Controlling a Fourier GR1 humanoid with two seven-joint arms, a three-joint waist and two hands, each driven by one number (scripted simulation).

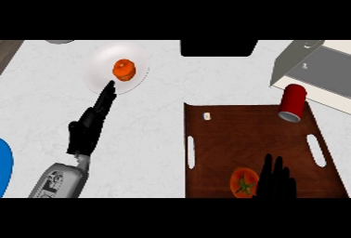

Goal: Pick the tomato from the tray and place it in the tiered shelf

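Presently the tomato (243, 182) lies at the near edge of the brown tray (226, 135), with the right hand (276, 182) just beside it on its right, fingers straight and open, holding nothing. Risk one: the tomato is round and sits close to the tray's near rim; if the fingers close off-centre, or the palm nudges it first, it will probably roll leftward or off the near edge. Risk two: the red can (293, 103) leans over the far right corner of the tray, between the tomato and the tiered shelf (312, 65) at the far right; a carry path taken low and straight toward the shelf could strike it. Risk three: the shelf's opening is only partly in view, so the clearance for entry cannot be judged. The left hand (89, 125) lies extended over the white tabletop (147, 139), fingers straight, their tips at the near rim of a white plate (103, 62) bearing a small orange fruit (124, 69); movement there could push the plate. A blue object (4, 162) shows at the left edge. No brand, label or writing is legible on the can, tray or shelf; a small pale mark (205, 116) on the tray cannot be read.
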